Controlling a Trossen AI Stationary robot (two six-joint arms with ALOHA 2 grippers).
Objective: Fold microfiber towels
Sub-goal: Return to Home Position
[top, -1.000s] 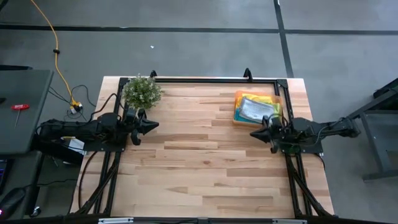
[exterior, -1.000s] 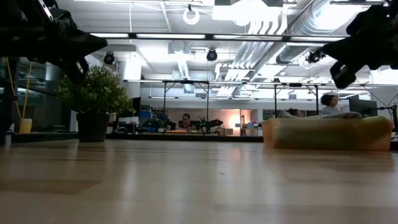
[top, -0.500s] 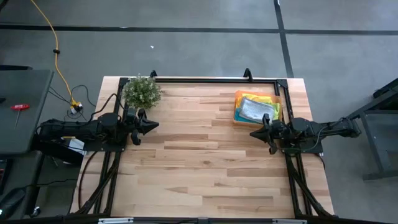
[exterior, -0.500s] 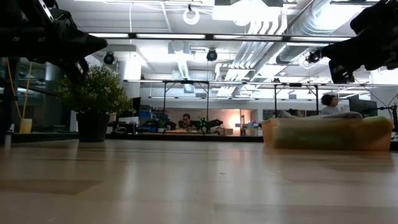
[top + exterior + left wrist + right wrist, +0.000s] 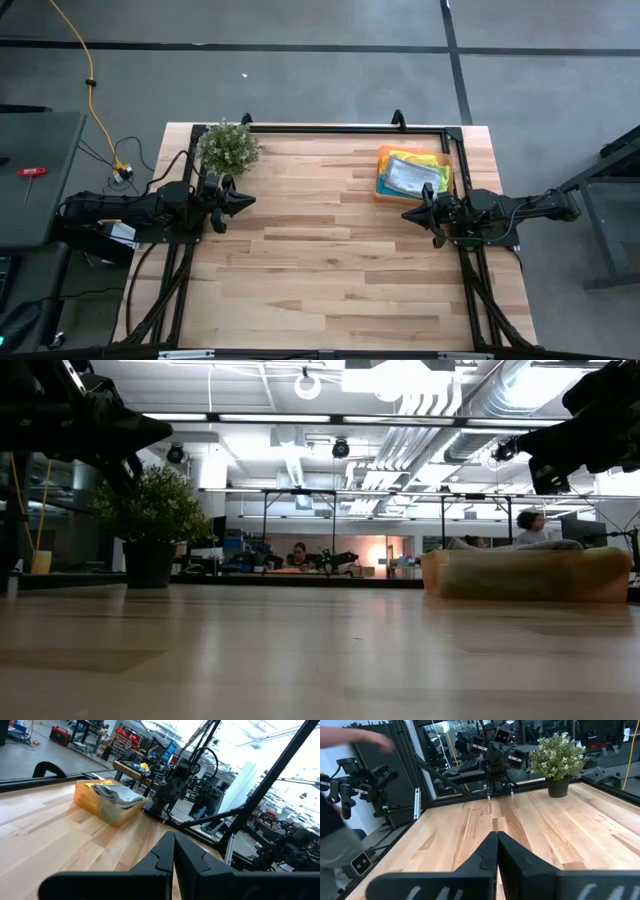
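Note:
The microfiber towels (image 5: 410, 175) lie stacked in an orange tray (image 5: 383, 152) at the table's far right. A pale grey-blue one is on top, with yellow and teal edges showing under it. The left wrist view shows the stack (image 5: 118, 794) from the side. My right gripper (image 5: 407, 213) hovers shut just near of the tray, pointing level toward the table's left. My left gripper (image 5: 248, 201) hovers shut at the table's left edge, pointing right. Both hold nothing. In the wrist views, each pair of fingers (image 5: 173, 847) (image 5: 496, 845) meets at the tips.
A small potted plant (image 5: 228, 147) stands at the far left corner, close behind my left gripper. A black frame rail (image 5: 330, 129) runs along the far edge. A person's blurred arm (image 5: 350, 737) shows beyond the table in the right wrist view.
My right gripper has rolled a little about the line it points along, staying in place and shut. The towels and my left arm have kept still.

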